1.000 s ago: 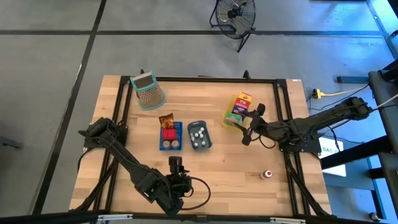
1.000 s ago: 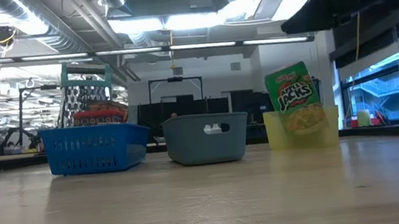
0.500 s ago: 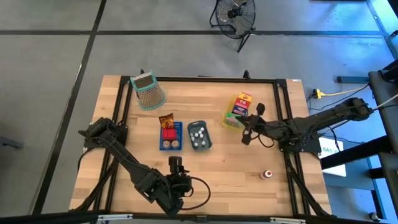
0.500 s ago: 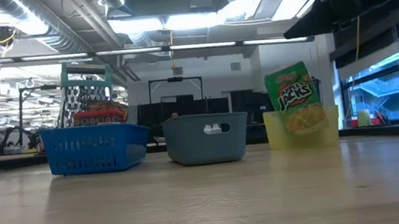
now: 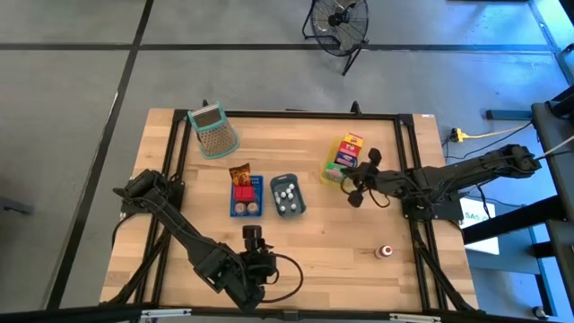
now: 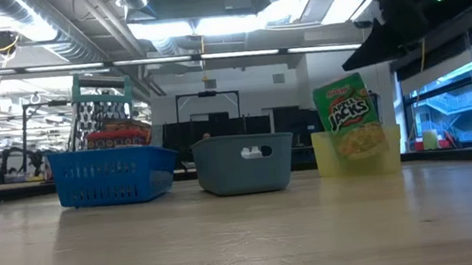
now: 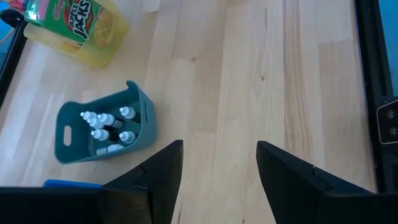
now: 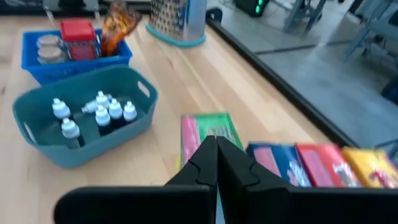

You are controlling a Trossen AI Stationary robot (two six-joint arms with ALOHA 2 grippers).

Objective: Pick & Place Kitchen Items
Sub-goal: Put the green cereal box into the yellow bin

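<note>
Items on table, 3 trays in a row across the middle.
- Blue tray, left: red tin, brown packet, 2 round lids, contents unread.
- Grey-blue tray, centre: 6 or so small white-capped bottles, mostly upright.
- Yellow tray, right: green Apple Jacks carton upright at the near end, red, blue and yellow cartons behind it.
- Small jar: alone on bare wood, near right, well apart from all trays.
- Green-rimmed grater: far left.

Right gripper: raised just beside the yellow tray, fingers pressed together, nothing between them.
Left gripper: near edge, centre, jaws partly spread, empty.

Handling, judged: cartons are light, thin card, easily crushed; take across the 2 broad faces near the top. Jar is likely rigid, smooth, tippable; grip the body below the cap.
</note>
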